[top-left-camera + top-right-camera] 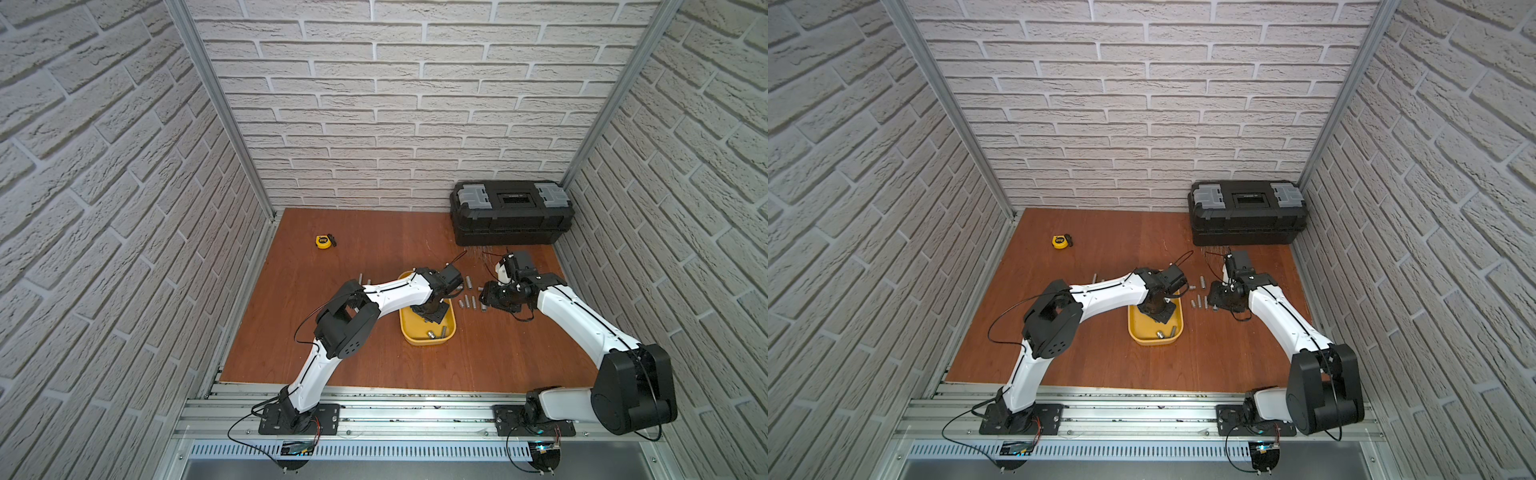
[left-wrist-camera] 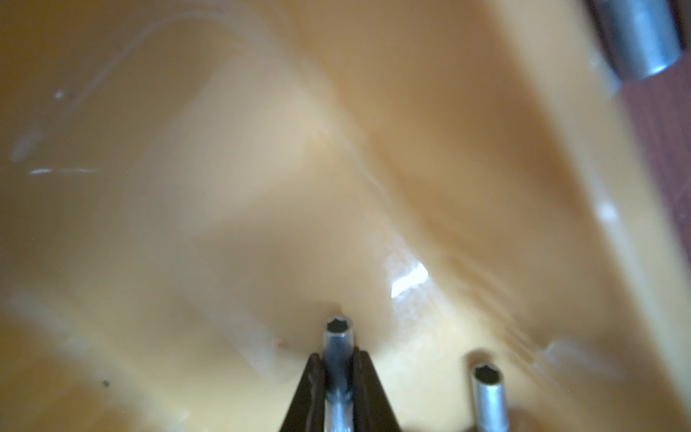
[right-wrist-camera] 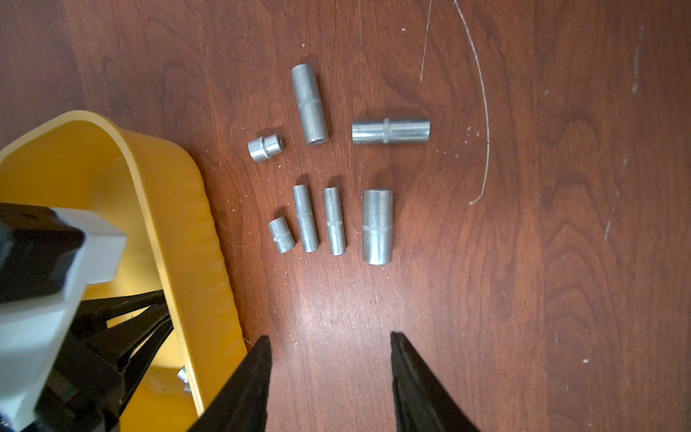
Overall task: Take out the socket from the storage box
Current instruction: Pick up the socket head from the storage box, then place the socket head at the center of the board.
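My left gripper is closed tight on a slim socket low inside the storage box, with the lift-out not yet done; my right gripper hangs half open and empty above seven sockets lying outside; more sockets lie inside.

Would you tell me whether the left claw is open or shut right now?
Shut on a socket: the left wrist view shows the left claw pinching it from both sides inside the storage box.
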`<control>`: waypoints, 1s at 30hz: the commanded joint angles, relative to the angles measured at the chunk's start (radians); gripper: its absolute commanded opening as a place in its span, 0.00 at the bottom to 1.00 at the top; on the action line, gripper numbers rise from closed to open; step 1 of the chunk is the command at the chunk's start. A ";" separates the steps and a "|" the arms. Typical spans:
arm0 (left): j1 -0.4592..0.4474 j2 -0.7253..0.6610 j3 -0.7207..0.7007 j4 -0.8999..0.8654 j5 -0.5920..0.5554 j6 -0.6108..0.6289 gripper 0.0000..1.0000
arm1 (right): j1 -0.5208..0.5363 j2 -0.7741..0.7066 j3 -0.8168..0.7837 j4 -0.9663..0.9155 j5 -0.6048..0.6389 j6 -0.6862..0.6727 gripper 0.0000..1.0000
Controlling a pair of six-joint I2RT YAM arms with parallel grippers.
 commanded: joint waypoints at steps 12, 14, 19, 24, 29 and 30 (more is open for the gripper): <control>0.228 -0.303 -0.111 0.023 -0.045 0.025 0.06 | -0.004 0.022 0.022 0.018 -0.025 -0.011 0.52; 0.290 -0.323 -0.156 0.027 -0.044 0.039 0.06 | -0.005 0.025 0.020 0.022 -0.029 -0.013 0.52; 0.409 -0.303 -0.161 0.000 -0.035 0.096 0.06 | -0.004 0.025 0.002 0.029 -0.038 -0.012 0.52; 0.500 -0.280 -0.155 0.002 -0.029 0.119 0.06 | -0.005 0.002 -0.014 0.027 -0.031 -0.012 0.52; 0.602 -0.241 -0.185 0.049 0.018 0.124 0.06 | -0.005 0.004 -0.012 0.024 -0.037 -0.015 0.52; 0.621 -0.231 -0.194 0.064 0.035 0.121 0.06 | -0.006 0.005 -0.014 0.026 -0.040 -0.013 0.52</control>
